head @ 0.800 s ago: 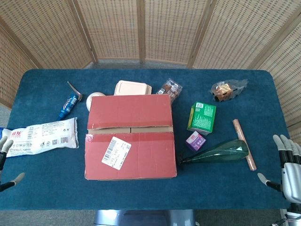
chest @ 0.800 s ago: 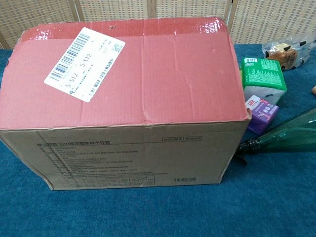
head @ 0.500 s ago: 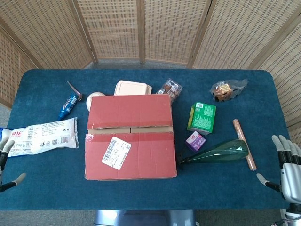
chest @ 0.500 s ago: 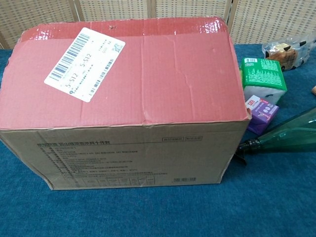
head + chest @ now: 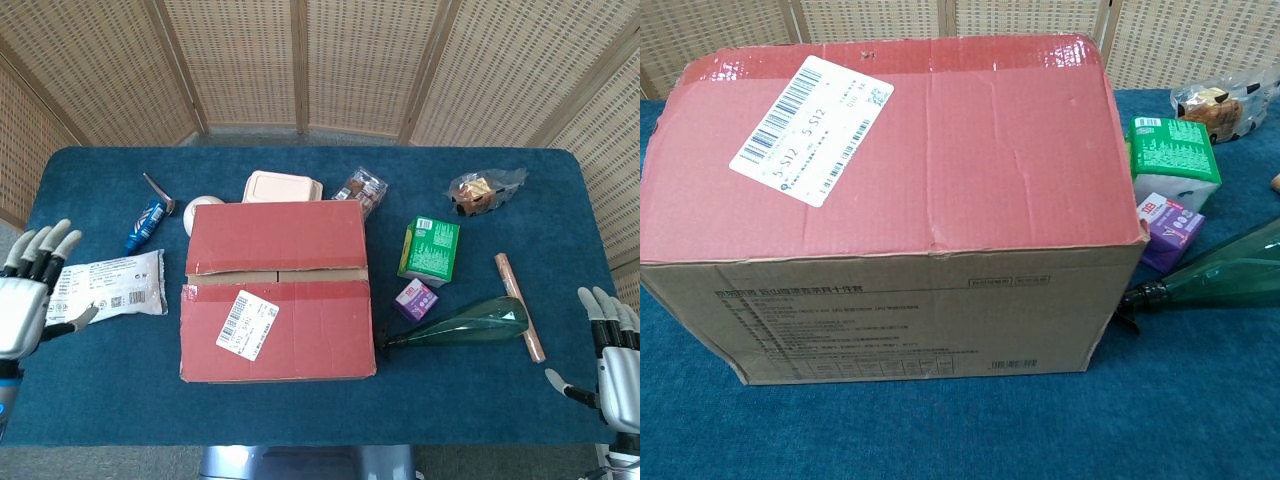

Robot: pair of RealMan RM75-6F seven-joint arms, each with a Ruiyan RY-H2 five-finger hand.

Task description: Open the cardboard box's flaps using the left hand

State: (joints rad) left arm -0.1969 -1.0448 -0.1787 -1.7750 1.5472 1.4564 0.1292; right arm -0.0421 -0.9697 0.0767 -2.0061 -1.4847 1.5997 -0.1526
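Observation:
The cardboard box (image 5: pixel 275 290) sits mid-table, its two red-taped flaps closed with a thin seam between them and a white barcode label (image 5: pixel 247 324) on the near flap. In the chest view the box (image 5: pixel 890 200) fills most of the frame, its near flap lying flat. My left hand (image 5: pixel 30 295) hovers open at the table's left edge, fingers spread, well left of the box and over a white snack bag (image 5: pixel 105 285). My right hand (image 5: pixel 615 355) is open at the far right edge, holding nothing. Neither hand appears in the chest view.
Right of the box lie a green bottle (image 5: pixel 465 323), a green carton (image 5: pixel 430 249), a small purple box (image 5: pixel 415 299) and a brown stick (image 5: pixel 520 307). Behind it are a beige container (image 5: pixel 283 186), a snack pack (image 5: pixel 360 190) and a white ball (image 5: pixel 200 206). A blue tube (image 5: pixel 146 224) lies far left.
My left hand has risen and moved forward along the left edge, from the frame's lower corner to beside the white snack bag. The right hand and the box have not moved.

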